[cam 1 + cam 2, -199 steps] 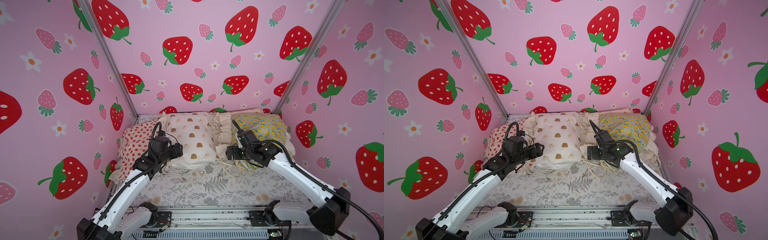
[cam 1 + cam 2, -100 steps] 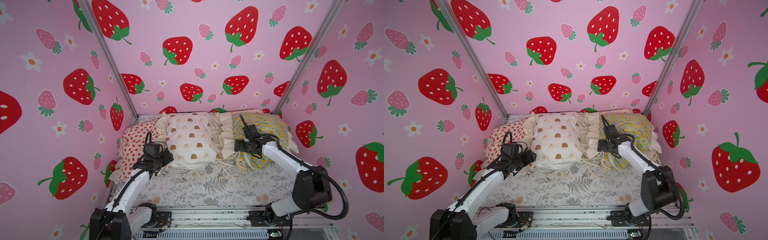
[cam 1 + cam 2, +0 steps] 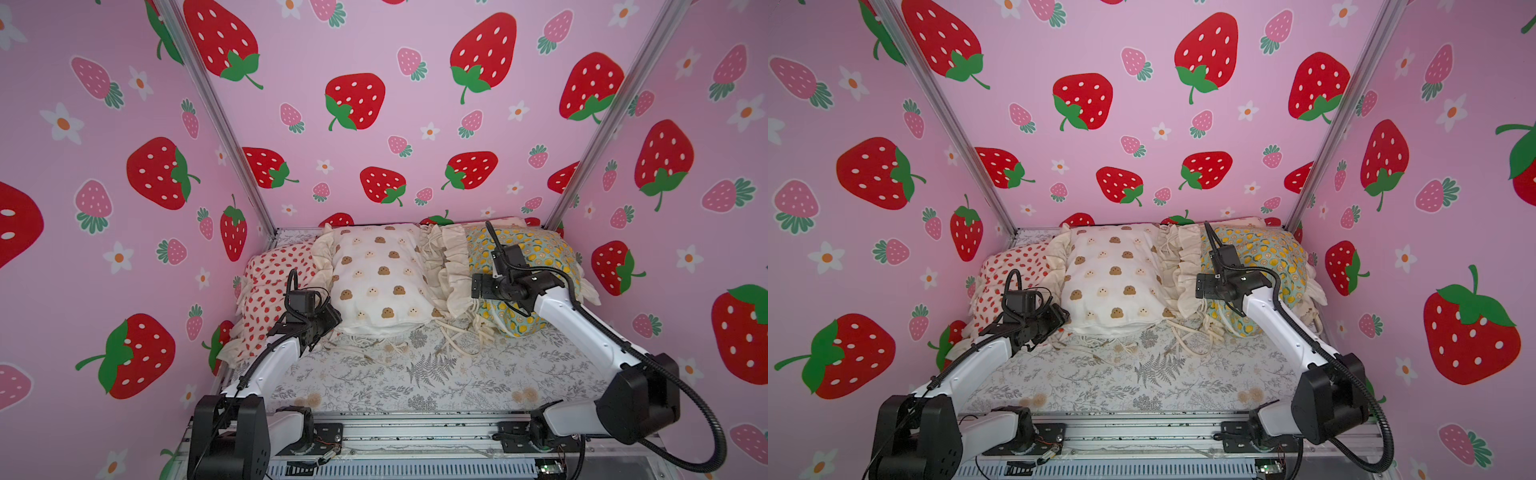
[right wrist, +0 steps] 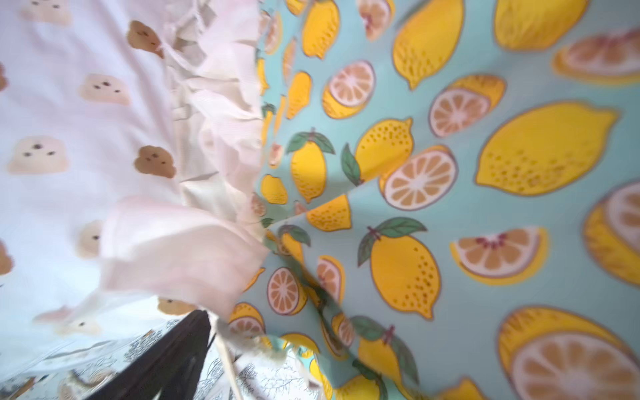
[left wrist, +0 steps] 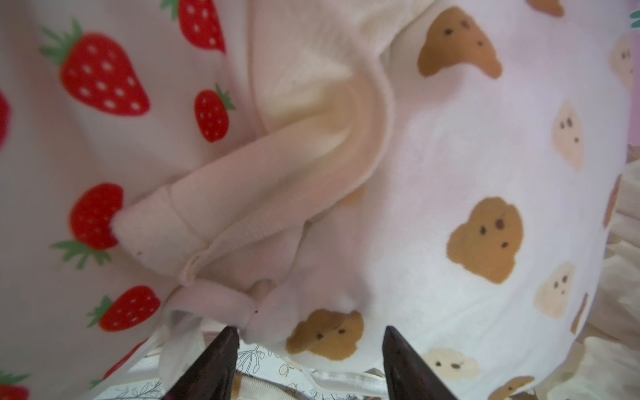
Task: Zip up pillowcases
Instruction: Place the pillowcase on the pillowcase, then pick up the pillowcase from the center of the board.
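Note:
Three pillowcases lie in a row at the back in both top views: a strawberry one (image 3: 270,286), a bear-face one (image 3: 378,278) and a lemon one (image 3: 536,257). My left gripper (image 3: 332,321) sits at the bear-face pillowcase's near left corner. In the left wrist view the left gripper (image 5: 308,341) is open, with the bear-face pillowcase's (image 5: 450,173) lower edge just past the tips and a cream ruffle (image 5: 242,194) ahead. My right gripper (image 3: 478,286) is at the ruffle (image 4: 214,149) between the bear-face and lemon (image 4: 485,173) pillowcases. Only one of its fingers (image 4: 183,346) shows; nothing is clamped.
A grey fern-print sheet (image 3: 415,374) covers the floor in front of the pillowcases. Loose cream ties (image 3: 457,332) trail over it near the lemon pillowcase. Pink strawberry walls (image 3: 124,249) close in on three sides. A metal rail (image 3: 415,432) with the arm bases runs along the front.
My left gripper dropped nearer and leftward to the bear-face pillowcase's corner, and its jaws narrowed somewhat. My right gripper shifted slightly right and back toward the lemon pillowcase's ruffle.

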Tool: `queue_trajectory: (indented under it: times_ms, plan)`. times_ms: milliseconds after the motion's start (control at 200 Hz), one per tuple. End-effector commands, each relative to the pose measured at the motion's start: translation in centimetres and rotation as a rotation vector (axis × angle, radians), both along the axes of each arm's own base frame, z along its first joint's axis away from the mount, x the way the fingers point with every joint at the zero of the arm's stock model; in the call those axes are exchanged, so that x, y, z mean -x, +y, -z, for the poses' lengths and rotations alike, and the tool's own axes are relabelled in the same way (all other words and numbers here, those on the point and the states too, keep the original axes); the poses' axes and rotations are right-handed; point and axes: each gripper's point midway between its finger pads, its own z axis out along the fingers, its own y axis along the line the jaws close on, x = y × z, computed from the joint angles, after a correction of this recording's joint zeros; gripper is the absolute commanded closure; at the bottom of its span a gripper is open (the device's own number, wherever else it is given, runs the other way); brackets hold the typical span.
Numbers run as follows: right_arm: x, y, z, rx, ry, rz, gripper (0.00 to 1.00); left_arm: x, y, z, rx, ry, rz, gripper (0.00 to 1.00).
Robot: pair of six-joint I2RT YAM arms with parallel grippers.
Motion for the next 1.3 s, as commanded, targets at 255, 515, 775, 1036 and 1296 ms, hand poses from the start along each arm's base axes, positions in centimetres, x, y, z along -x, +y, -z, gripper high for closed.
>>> queue_trajectory:
  times_ms: [255,515,775,1036,1296]
  plan:
    - [4.5,8.9,1.1,-0.040,0.065,-0.172,0.00,0.2,0.8,0.4,0.050,-0.049,-0.090,0.39]
    - [4.8,13.7,6.3,-0.065,0.177,-0.249,0.13,-1.3,0.6,0.0,0.082,-0.096,-0.106,0.51]
    - [2.9,15.4,9.4,-0.051,0.203,-0.289,0.25,-1.7,0.8,0.8,0.069,-0.077,-0.106,0.60]
    - [1.3,16.6,12.1,-0.038,0.204,-0.312,0.25,-2.1,0.4,1.2,0.093,-0.082,-0.098,0.74]
    - [-0.2,17.6,12.7,-0.017,0.174,-0.337,0.42,-2.7,-0.1,0.7,0.111,-0.098,-0.072,0.88]
